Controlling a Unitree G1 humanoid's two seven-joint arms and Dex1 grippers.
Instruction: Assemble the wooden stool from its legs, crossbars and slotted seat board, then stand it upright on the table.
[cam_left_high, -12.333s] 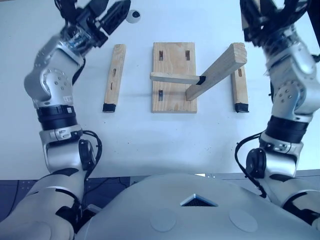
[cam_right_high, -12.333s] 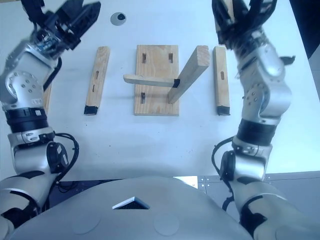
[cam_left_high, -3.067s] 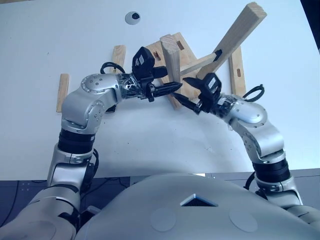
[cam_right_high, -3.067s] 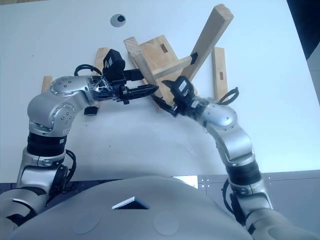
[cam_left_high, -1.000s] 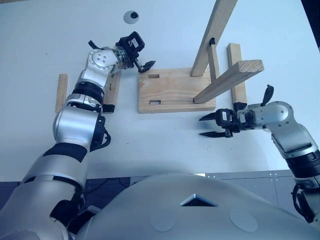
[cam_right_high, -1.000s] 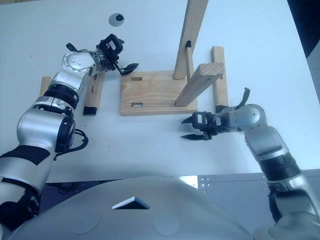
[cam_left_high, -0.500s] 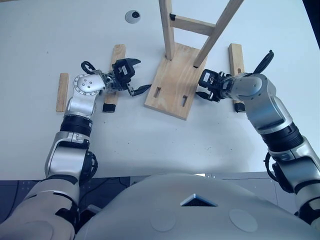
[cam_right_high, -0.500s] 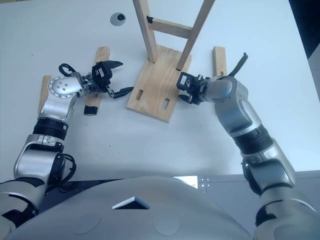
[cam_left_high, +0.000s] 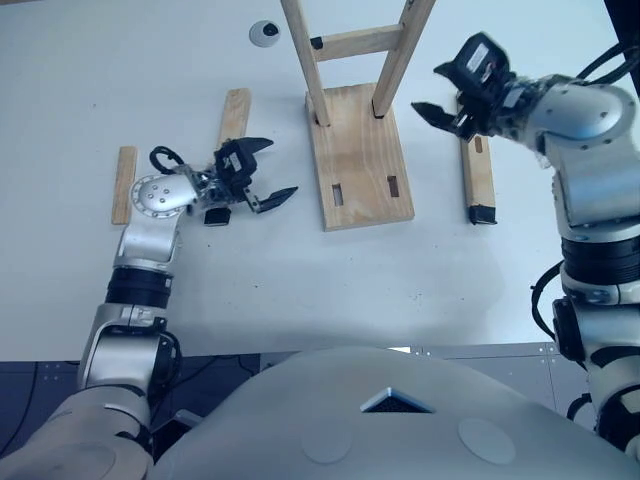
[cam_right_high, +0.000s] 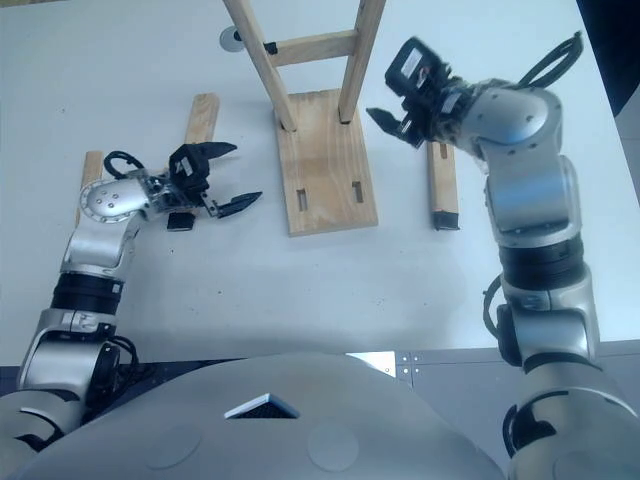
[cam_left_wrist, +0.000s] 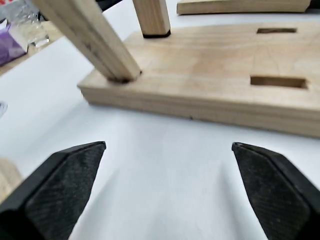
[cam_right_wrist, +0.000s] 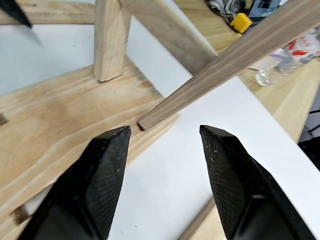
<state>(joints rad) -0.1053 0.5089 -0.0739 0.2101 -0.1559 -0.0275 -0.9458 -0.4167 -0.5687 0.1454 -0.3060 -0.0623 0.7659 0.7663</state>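
The slotted seat board lies flat mid-table. Two legs stand in its far slots, joined by a crossbar. Its two near slots are empty. My left gripper is open, low over the table just left of the board, whose edge faces it. My right gripper is open and empty, raised beside the board's far right corner, close to the right leg. Loose legs lie on the left and on the right.
A short crossbar lies at the far left. A small round grey disc sits at the back of the white table, which is bare in front of the board.
The board with its two legs has turned to lie straight. My right gripper has lifted off the board's right edge, up and to the right. My left gripper has drawn back slightly.
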